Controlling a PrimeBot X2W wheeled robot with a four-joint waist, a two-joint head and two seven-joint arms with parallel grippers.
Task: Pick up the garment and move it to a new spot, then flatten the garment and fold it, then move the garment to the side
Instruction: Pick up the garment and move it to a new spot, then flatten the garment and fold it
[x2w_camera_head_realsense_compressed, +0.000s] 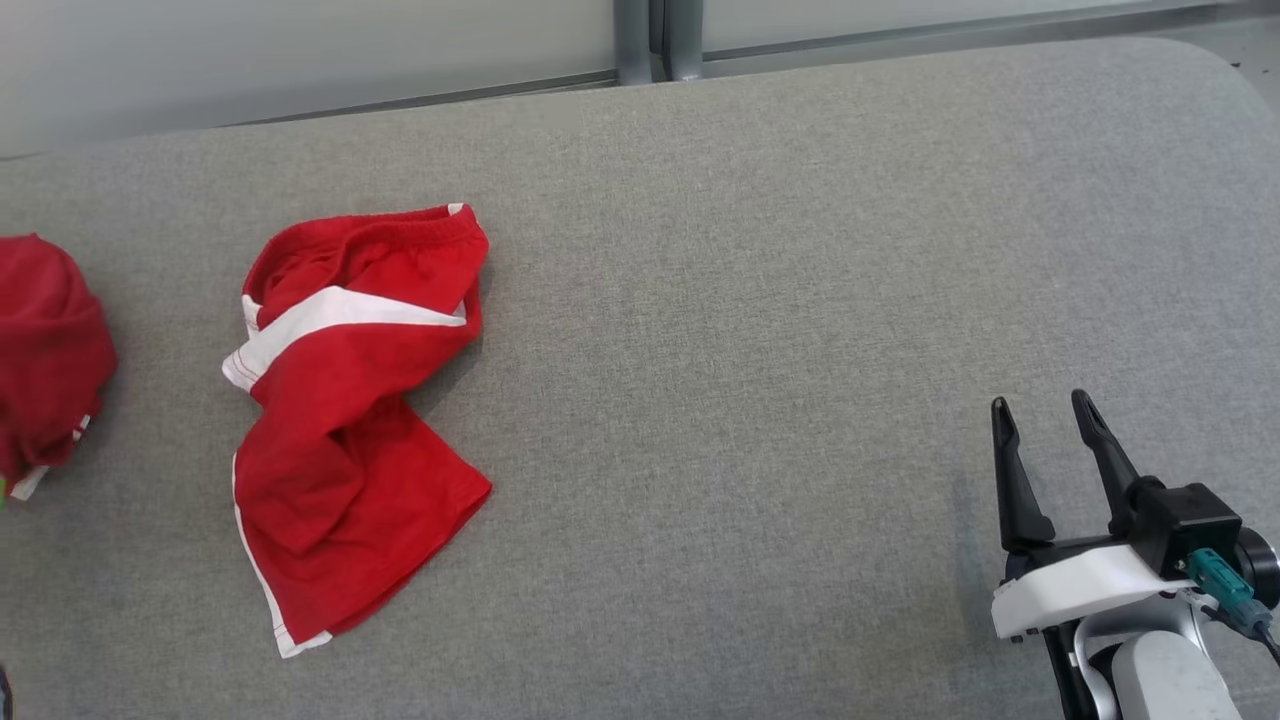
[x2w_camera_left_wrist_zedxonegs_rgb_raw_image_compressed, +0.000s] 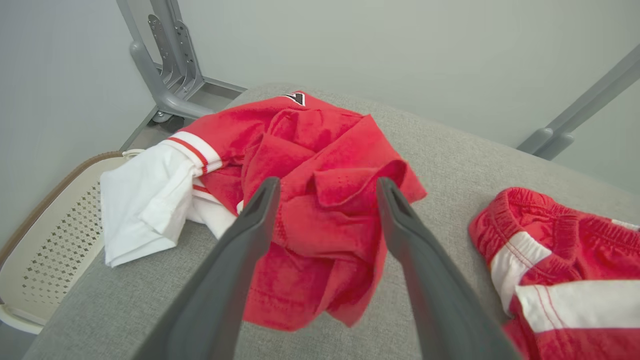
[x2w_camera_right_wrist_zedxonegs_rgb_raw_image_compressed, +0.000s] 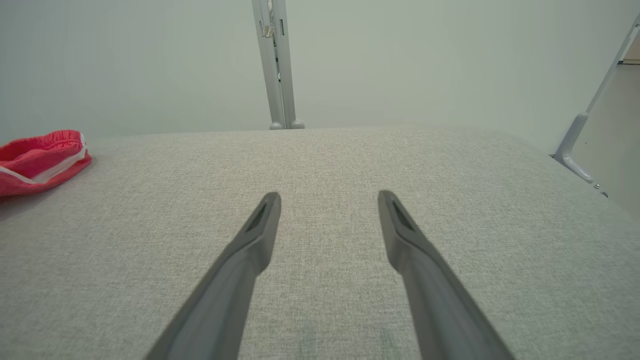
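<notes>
A crumpled red garment (x2w_camera_head_realsense_compressed: 350, 420) with white stripes and an elastic waistband, a pair of shorts, lies on the grey padded table (x2w_camera_head_realsense_compressed: 760, 300) left of centre. Its waistband also shows at the right of the left wrist view (x2w_camera_left_wrist_zedxonegs_rgb_raw_image_compressed: 565, 280) and at the far left of the right wrist view (x2w_camera_right_wrist_zedxonegs_rgb_raw_image_compressed: 40, 160). My left gripper (x2w_camera_left_wrist_zedxonegs_rgb_raw_image_compressed: 327, 185) is open, its fingers spread just above a second heap of red cloth (x2w_camera_left_wrist_zedxonegs_rgb_raw_image_compressed: 320, 140) by the table's left end (x2w_camera_head_realsense_compressed: 45, 350), holding nothing. At the lower right my right gripper (x2w_camera_head_realsense_compressed: 1045, 410) stands open over bare table (x2w_camera_right_wrist_zedxonegs_rgb_raw_image_compressed: 329, 197), far from the shorts.
A white cloth (x2w_camera_left_wrist_zedxonegs_rgb_raw_image_compressed: 145, 200) with red trim lies against the red heap at the table's corner. A perforated cream basket (x2w_camera_left_wrist_zedxonegs_rgb_raw_image_compressed: 45, 235) sits below that corner. Grey frame posts (x2w_camera_head_realsense_compressed: 660, 40) stand behind the table's far edge.
</notes>
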